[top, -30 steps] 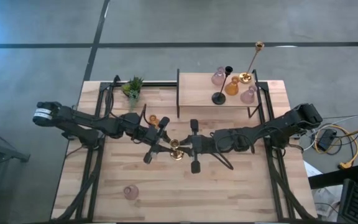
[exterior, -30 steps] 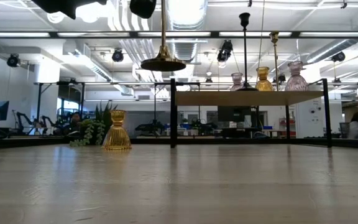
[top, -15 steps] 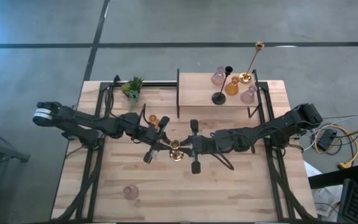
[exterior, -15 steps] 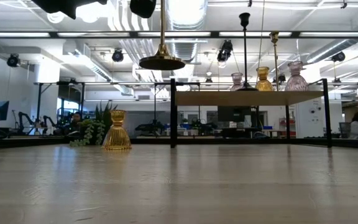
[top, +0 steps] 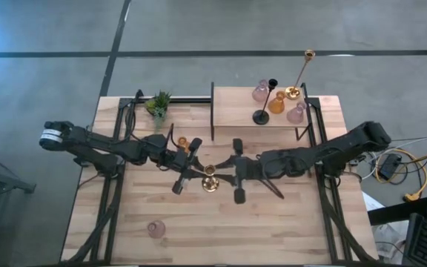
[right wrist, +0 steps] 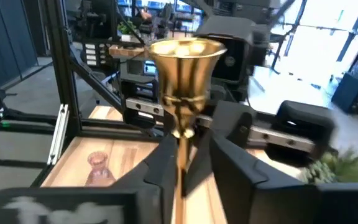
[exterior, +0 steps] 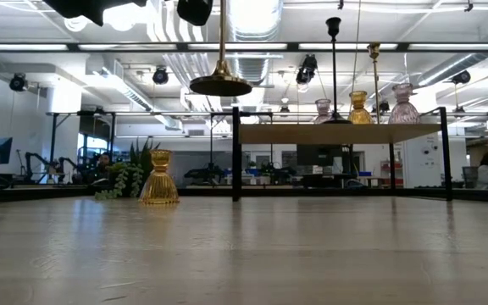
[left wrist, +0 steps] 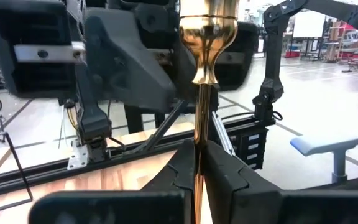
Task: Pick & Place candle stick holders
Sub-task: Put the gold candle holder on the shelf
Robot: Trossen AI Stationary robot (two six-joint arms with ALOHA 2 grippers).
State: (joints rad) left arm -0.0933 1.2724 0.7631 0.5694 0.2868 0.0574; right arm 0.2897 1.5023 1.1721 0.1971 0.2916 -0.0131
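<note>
One gold candle stick holder [top: 210, 180] clamped by its stem in left gripper [top: 191, 172], lifted off table [top: 288, 222]. Right gripper [top: 230, 172] just beside it, fingers spread, released.

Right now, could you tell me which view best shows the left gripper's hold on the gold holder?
The left wrist view: the left gripper is shut on the gold holder stem. The high view shows it small from above, the low view only its raised base, and the right wrist view its cup.

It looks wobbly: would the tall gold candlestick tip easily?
Likely tippy: the gold candlestick has a long thin stem, though its wide base should help. Shiny metal may slip in the left gripper pinching it.
</note>
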